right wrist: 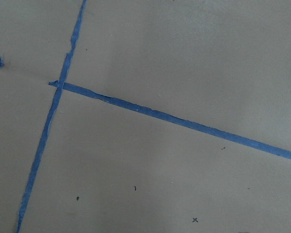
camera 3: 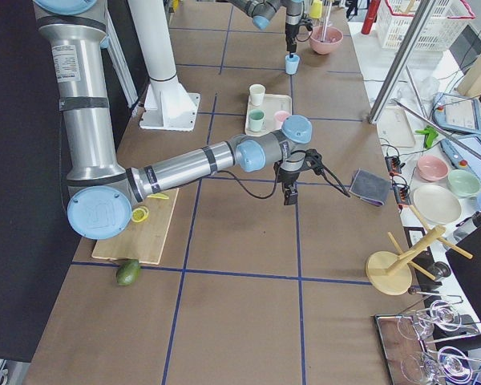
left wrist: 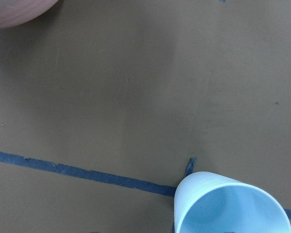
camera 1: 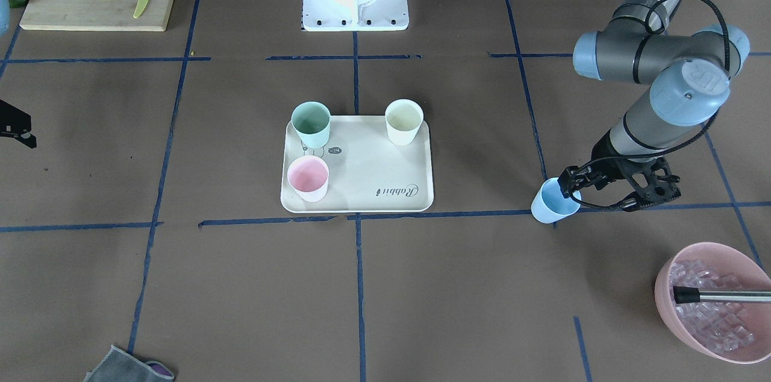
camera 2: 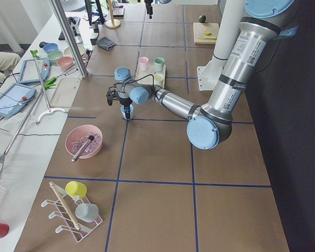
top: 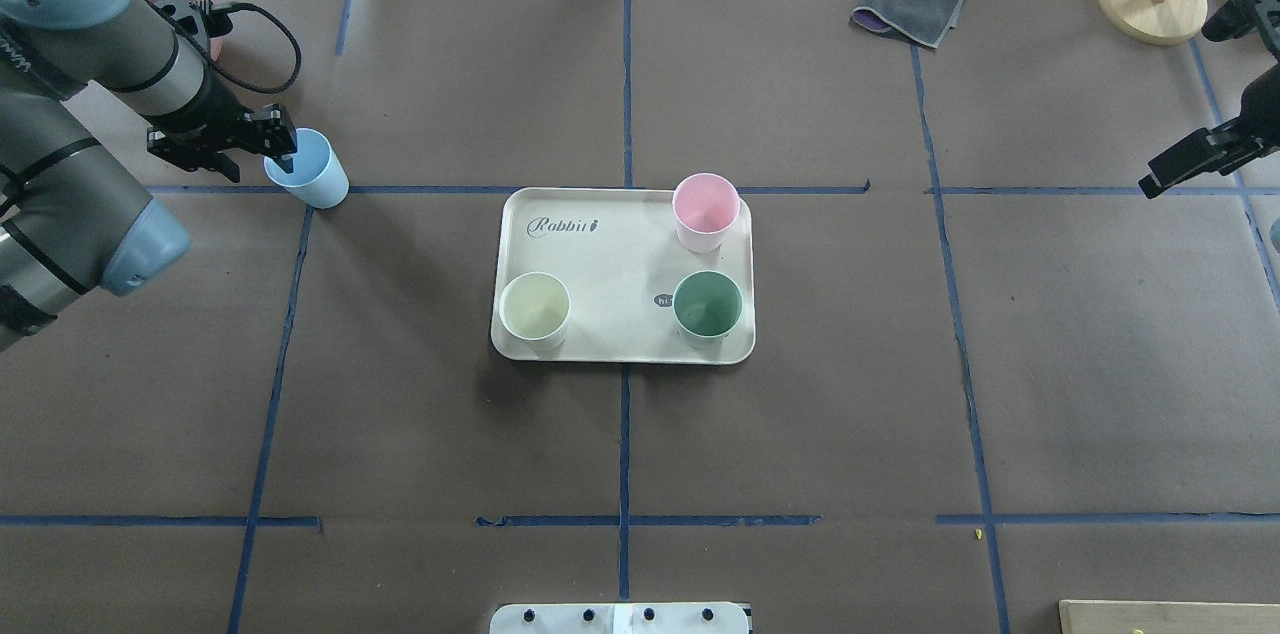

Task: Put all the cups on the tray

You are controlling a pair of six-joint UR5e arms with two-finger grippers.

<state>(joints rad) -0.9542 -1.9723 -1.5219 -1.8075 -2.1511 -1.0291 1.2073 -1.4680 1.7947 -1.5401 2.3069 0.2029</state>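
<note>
tray [camera 1: 367, 186] holds the green cup [camera 1: 311, 124], pink cup [camera 1: 308, 179] and cream cup [camera 1: 403, 123]; left fingers [camera 1: 567, 188] are closing on the rim of the upright blue cup [camera 1: 550, 210], well apart toward the surface's [camera 1: 458, 285] left edge, the last to move.

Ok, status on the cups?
Left gripper closing on blue cup at rim, cup upright, off tray. Right gripper hovers far side, jaws unreadable. Green cup, pink cup, cream cup on tray. Nothing between blue cup and tray.
</note>
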